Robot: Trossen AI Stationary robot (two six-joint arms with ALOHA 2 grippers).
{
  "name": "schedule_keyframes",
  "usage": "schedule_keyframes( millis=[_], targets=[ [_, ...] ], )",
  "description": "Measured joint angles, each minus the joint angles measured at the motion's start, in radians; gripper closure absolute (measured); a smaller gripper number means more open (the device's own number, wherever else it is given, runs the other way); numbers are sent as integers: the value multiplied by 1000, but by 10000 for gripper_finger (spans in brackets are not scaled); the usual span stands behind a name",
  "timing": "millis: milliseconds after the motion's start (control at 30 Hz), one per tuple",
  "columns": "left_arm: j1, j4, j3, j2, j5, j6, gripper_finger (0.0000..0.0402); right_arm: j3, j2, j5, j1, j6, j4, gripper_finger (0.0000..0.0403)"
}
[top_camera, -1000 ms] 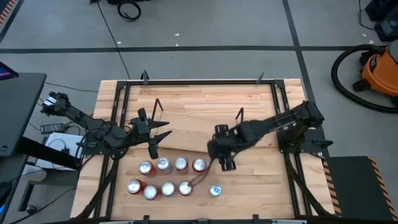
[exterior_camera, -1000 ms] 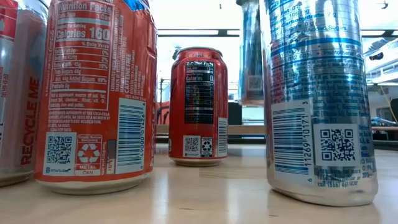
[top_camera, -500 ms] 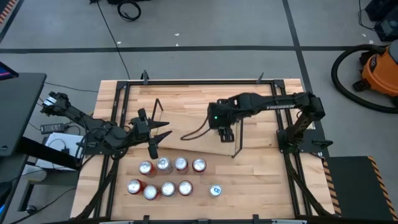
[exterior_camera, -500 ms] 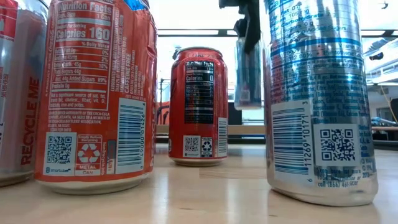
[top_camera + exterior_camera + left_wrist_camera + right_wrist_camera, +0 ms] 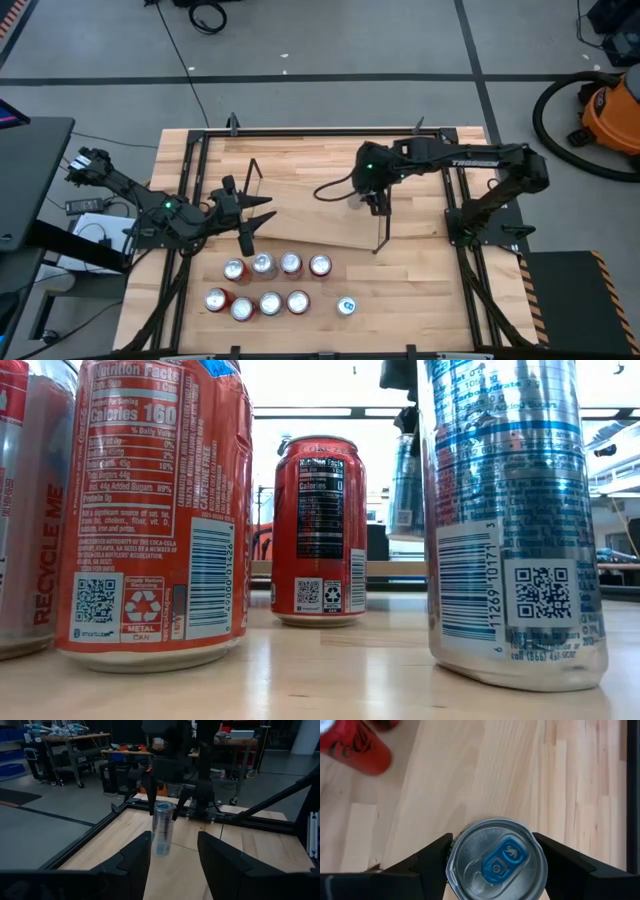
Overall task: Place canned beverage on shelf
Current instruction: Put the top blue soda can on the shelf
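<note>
A slim silver-and-blue can is being pinched by the right gripper, one dark finger pressed against each side of it — the blue pull tab is being seen from straight above in the right wrist view. The can is being carried upright over the shelf, the light-wood board lying near the middle of the table; in the left wrist view the can is being shown upright under the right arm, though whether it is touching the board cannot be told. The left gripper is being kept off to the left of the shelf, its fingers partly open on nothing. Nine more cans are standing in two rows along the near side of the table.
</note>
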Motion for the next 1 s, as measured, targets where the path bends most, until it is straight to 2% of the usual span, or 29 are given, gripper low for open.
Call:
schedule_keyframes(
  millis=[167,533,767,1000],
  targets=[
    [1,15,0,0,16,0,230,-85,-41,-26,-50,-53,50,137],
    [41,27,0,0,24,22,230,-79,32,-37,-47,-92,52,137],
    [41,27,0,0,53,23,230,-54,30,-105,-77,-56,28,135],
    [42,26,0,0,53,28,230,-54,43,-73,-81,-38,34,117]
  ],
)
